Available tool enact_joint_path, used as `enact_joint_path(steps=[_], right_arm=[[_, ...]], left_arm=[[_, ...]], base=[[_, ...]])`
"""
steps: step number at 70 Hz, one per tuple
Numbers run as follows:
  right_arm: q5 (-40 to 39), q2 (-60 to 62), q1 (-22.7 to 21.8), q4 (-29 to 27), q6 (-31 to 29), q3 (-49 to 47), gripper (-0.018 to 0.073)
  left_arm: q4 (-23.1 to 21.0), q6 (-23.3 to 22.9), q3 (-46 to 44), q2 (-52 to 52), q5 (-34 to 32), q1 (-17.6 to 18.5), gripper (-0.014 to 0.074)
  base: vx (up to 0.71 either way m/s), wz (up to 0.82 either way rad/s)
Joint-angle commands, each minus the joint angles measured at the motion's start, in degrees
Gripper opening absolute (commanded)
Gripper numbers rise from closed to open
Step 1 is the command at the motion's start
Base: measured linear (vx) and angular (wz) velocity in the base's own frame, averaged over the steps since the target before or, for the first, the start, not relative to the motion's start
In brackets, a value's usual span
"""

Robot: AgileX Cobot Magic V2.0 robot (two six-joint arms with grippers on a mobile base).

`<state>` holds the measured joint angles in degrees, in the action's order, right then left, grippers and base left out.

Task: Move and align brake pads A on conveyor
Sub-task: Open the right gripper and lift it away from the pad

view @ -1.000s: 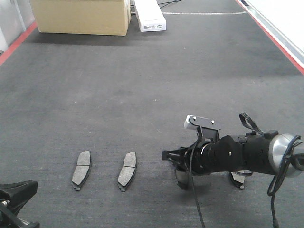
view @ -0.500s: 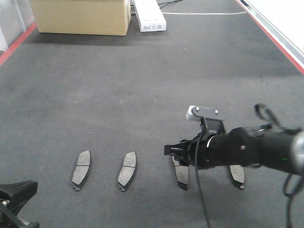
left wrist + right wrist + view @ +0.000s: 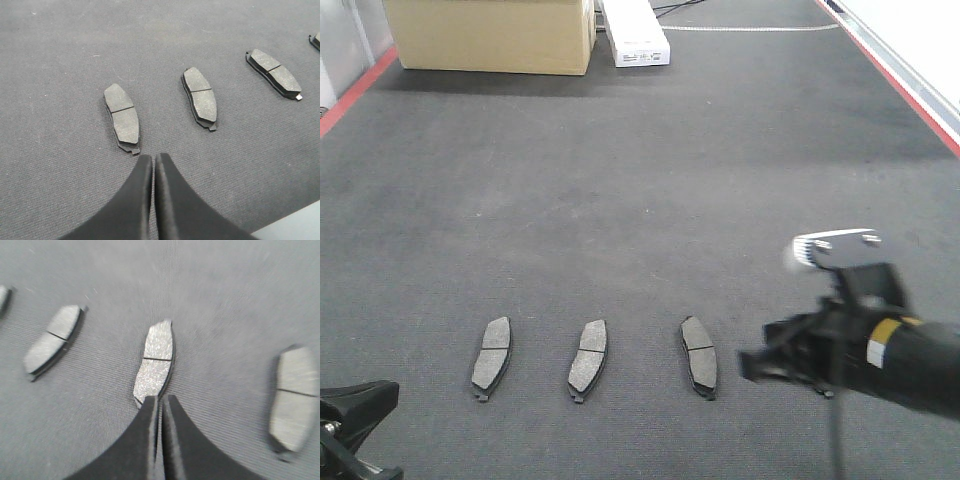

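Pads: you have three pads in a row on the near part of the belt (image 3: 620,180), first pad (image 3: 492,356) at the left, second pad (image 3: 588,358) in the middle, third pad (image 3: 699,356) to the right, all lying flat with long side pointing far to near. The fourth pad (image 3: 293,401) shows in the right wrist view, right of the third; in the front view the right arm hides most of it.

Alignment: the three visible ones look evenly spaced and almost parallel; the third is tilted a little. This is my judgement only.

Right gripper (image 3: 161,405): fingers are pressed together with only a thin slit, nothing between them. It hovers to the right of the third pad, and is blurred in the front view.

Left gripper (image 3: 152,162): fingers also together, holding nothing, just near of the first pad at the near left.

Handling: the pads look stiff, flat and rather dense for their size, probably metal backing with friction face. You should not expect bending. The woven belt gives friction, so sliding may drag; take hold across the short width, on the two long edges near the middle groove.

Writing: no brand or label can be read on the pads. The cardboard box (image 3: 490,35) and white box (image 3: 635,32) at the far side show no readable text.
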<state>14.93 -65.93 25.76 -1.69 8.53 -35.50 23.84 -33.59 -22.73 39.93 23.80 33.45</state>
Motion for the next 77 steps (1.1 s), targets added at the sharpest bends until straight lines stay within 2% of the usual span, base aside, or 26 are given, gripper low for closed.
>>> enact_joint_path(steps=[1,11,30,77], right_arm=[[-3.3,7.7,-0.3,3.1,-0.6,1.3,-0.0002],[-4.5,18.3,-0.3,6.2,-0.6,7.1,-0.0002],[-6.1,33.4,-0.3,6.3,-0.6,14.9,-0.0002],[-6.3,35.7,-0.3,6.3,-0.6,14.9,-0.0001]], left_arm=[[0.7,0.0,-1.4,-0.2,-2.8,0.0,-0.0006],[0.7,0.0,-1.4,-0.2,-2.8,0.0,-0.0006],[0.7,0.0,-1.4,-0.2,-2.8,0.0,-0.0006],[0.7,0.0,-1.4,-0.2,-2.7,0.0,-0.0006]], base=[[0.0,0.0],[0.0,0.0],[0.0,0.0],[0.0,0.0]])
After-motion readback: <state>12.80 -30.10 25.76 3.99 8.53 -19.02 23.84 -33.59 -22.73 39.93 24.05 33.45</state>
